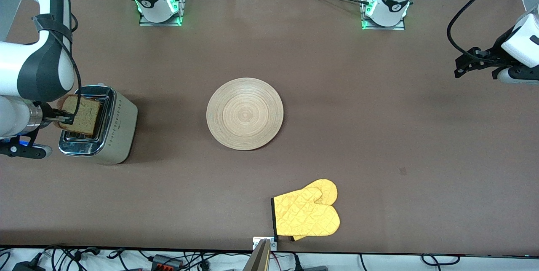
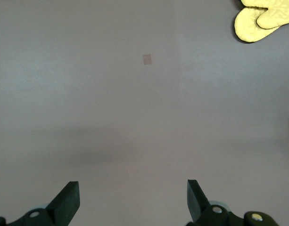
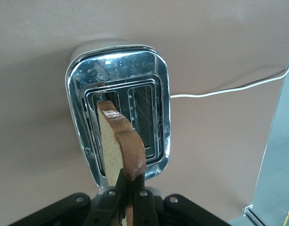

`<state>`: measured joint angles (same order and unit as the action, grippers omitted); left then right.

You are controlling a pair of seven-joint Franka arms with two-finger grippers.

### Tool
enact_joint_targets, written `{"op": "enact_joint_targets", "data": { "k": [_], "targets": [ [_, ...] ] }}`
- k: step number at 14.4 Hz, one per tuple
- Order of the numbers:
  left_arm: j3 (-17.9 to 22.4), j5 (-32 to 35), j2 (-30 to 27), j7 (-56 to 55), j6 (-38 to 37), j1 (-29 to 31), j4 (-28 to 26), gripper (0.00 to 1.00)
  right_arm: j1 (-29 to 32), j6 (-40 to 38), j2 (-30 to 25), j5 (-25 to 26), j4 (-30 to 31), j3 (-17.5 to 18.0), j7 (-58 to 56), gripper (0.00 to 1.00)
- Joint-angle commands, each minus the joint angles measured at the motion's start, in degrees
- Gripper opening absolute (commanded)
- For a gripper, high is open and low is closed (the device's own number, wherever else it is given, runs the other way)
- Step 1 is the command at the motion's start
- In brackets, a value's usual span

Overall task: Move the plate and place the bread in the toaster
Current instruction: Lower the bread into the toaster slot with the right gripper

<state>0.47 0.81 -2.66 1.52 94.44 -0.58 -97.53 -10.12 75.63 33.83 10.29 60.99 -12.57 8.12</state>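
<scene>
My right gripper (image 1: 63, 117) is shut on the bread (image 1: 82, 115), a tan slice with a dark brown crust, and holds it upright over the silver toaster (image 1: 113, 130) at the right arm's end of the table. In the right wrist view the bread (image 3: 117, 146) hangs edge-on above one dark slot of the toaster (image 3: 118, 63), its lower end at the slot's mouth. The round light-wood plate (image 1: 244, 113) lies flat mid-table. My left gripper (image 1: 465, 63) waits open and empty above bare table (image 2: 135, 117) at the left arm's end.
A yellow oven mitt (image 1: 307, 212) lies near the table's front edge, nearer to the camera than the plate; it also shows in the left wrist view (image 2: 264, 19). A white cord (image 3: 219, 91) runs from the toaster across the table.
</scene>
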Motion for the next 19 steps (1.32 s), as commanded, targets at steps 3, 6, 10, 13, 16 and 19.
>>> {"op": "enact_joint_targets", "data": {
  "k": [3,6,10,13,16,19],
  "targets": [
    [-0.7,0.3,0.6,-0.5,-1.3,0.7,1.6,1.0,0.6,-0.4,1.1,-0.8,-0.5,0.3,-1.4,0.0],
    [-0.7,0.3,0.6,-0.5,-1.3,0.7,1.6,1.0,0.5,0.3,1.7,-1.8,-0.3,0.3,-1.9,0.0],
    [-0.7,0.3,0.7,-0.5,-1.2,0.7,1.6,1.0,0.1,2.1,1.7,-1.5,1.0,0.3,-2.1,0.0],
    [-0.7,0.3,0.7,-0.5,-1.2,0.6,1.6,1.0,-0.1,4.7,1.7,-1.2,1.9,0.3,-2.1,0.0],
    [-0.7,0.3,0.6,-0.5,-1.2,0.6,1.6,1.0,-0.2,7.2,1.3,-0.7,4.5,0.2,-2.8,0.0],
    [-0.7,0.3,0.6,-0.5,-1.2,0.6,1.6,1.0,-0.3,7.5,1.3,-0.4,4.5,0.3,-3.3,0.0]
  ]
}}
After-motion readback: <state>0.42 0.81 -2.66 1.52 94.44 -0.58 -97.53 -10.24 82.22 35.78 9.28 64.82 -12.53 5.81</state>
